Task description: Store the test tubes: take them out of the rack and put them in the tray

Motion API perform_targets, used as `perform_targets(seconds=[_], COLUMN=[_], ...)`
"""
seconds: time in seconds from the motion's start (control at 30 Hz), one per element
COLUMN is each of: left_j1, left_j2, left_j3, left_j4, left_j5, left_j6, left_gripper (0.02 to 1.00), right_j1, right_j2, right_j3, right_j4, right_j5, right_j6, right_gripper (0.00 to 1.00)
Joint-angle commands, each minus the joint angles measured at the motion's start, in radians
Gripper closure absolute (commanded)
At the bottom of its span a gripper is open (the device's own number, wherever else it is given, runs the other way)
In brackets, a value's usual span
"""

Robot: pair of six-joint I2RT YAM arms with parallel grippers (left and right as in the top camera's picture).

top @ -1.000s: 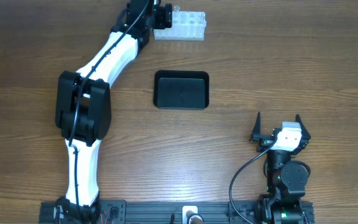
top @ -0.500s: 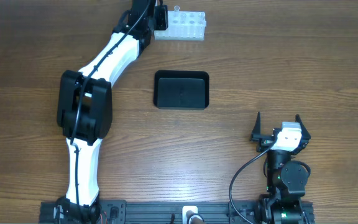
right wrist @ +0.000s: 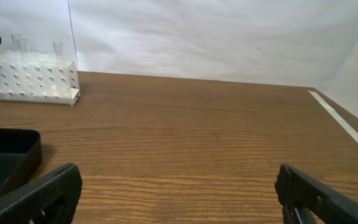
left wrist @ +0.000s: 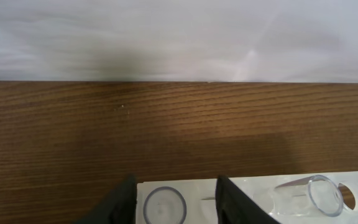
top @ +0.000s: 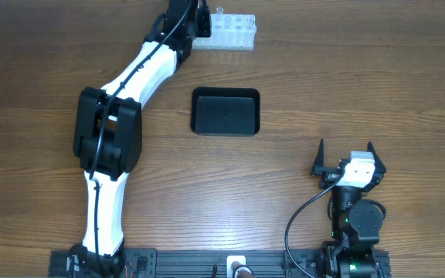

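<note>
A white test tube rack (top: pixel 226 32) stands at the table's far edge, and a clear tube (top: pixel 219 12) sticks up near its left end. My left gripper (top: pixel 200 22) is at that left end. In the left wrist view my left gripper (left wrist: pixel 176 206) is open, with its fingers on either side of a tube's round mouth (left wrist: pixel 165 205) in the rack (left wrist: pixel 253 190); another tube (left wrist: pixel 316 196) stands further along. The black tray (top: pixel 225 112) lies in the middle of the table. My right gripper (top: pixel 346 158) rests open near its base, far from both; its view shows the rack (right wrist: pixel 30 79) and the tray's corner (right wrist: pixel 8 155).
A white wall (left wrist: pixel 179 37) rises just behind the table's far edge, close to the rack. Bare wood (top: pixel 346 77) lies between the tray and the right arm, and a pale strip (right wrist: pixel 344 127) marks the table's right border.
The left arm has shifted slightly toward the rack's left end, with its elbow drifting a little right. The right arm has not moved.
</note>
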Motion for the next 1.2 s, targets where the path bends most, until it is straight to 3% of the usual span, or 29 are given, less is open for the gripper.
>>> perform_targets(seconds=[0.03,0.1,0.37,0.5,1.0,1.2], left_j1=[-0.004,-0.004,-0.004,-0.004,-0.008,-0.019], left_j2=[0.019,0.019,0.019,0.019,-0.018,-0.138], left_j3=[0.028,0.028,0.028,0.028,0.028,0.028], left_j4=[0.007,0.006,0.006,0.006,0.002,-0.023], left_j5=[-0.008,-0.008,-0.008,-0.008,-0.018,-0.076], left_j6=[-0.007,-0.007,-0.007,-0.007,-0.006,0.005], left_gripper=[0.658,0.73,0.776,0.866,0.904,0.921], right_j1=[-0.008,-0.008,-0.008,-0.008,-0.008,-0.008], right_j2=[-0.009,-0.009,-0.009,-0.009,-0.009,-0.009], right_j3=[-0.006,-0.006,-0.006,-0.006,-0.006,-0.006], right_j4=[-0.001,-0.001,-0.001,-0.001,-0.001,-0.001], right_j5=[0.01,0.01,0.01,0.01,0.01,0.01], right_j6=[0.003,0.003,0.003,0.003,0.003,0.003], right_gripper=[0.012,0.009,0.007,0.009,0.007,0.007])
